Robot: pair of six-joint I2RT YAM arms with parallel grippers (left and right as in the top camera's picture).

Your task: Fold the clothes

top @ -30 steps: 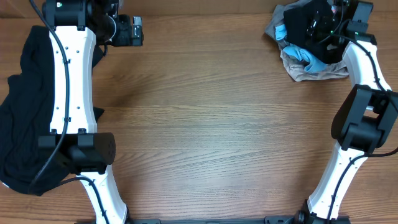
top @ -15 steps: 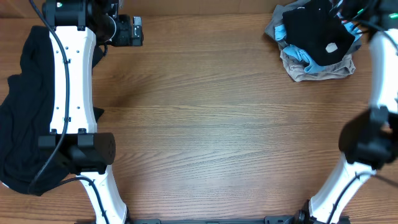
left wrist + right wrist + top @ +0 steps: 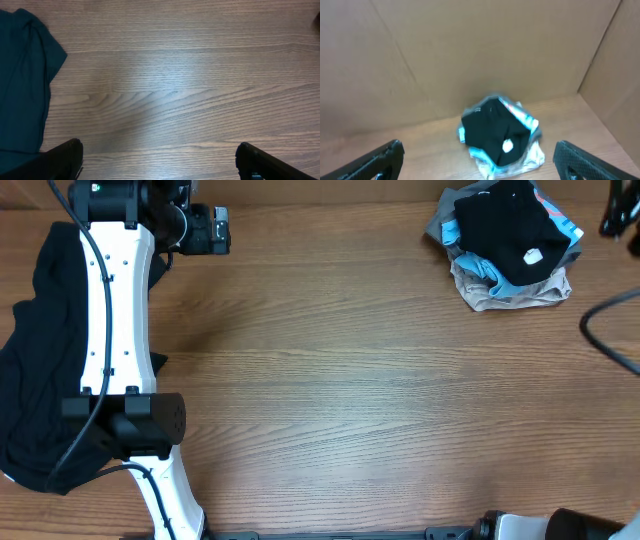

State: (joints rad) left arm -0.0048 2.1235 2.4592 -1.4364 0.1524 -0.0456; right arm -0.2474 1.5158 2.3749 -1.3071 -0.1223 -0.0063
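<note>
A large black garment (image 3: 30,370) lies crumpled at the table's left edge, partly under my left arm; its edge also shows in the left wrist view (image 3: 22,85). A second black garment with a small white tag (image 3: 512,232) tops a pile at the far right and shows in the right wrist view (image 3: 492,131). My left gripper (image 3: 212,230) hangs open and empty over bare wood (image 3: 160,162), to the right of the left garment. My right gripper (image 3: 477,152) is open and empty, well back from the pile. In the overhead view only dark and white parts of the right arm (image 3: 620,215) show.
Under the tagged black garment lie a light blue cloth (image 3: 482,268) and a beige cloth (image 3: 510,292). Brown cardboard walls (image 3: 470,55) stand behind the pile. A black cable (image 3: 605,335) loops at the right edge. The wooden tabletop (image 3: 350,380) spans the middle.
My right arm has pulled up and away from the far-right pile, almost out of the overhead view, leaving the tagged black garment on top. My left arm has not moved.
</note>
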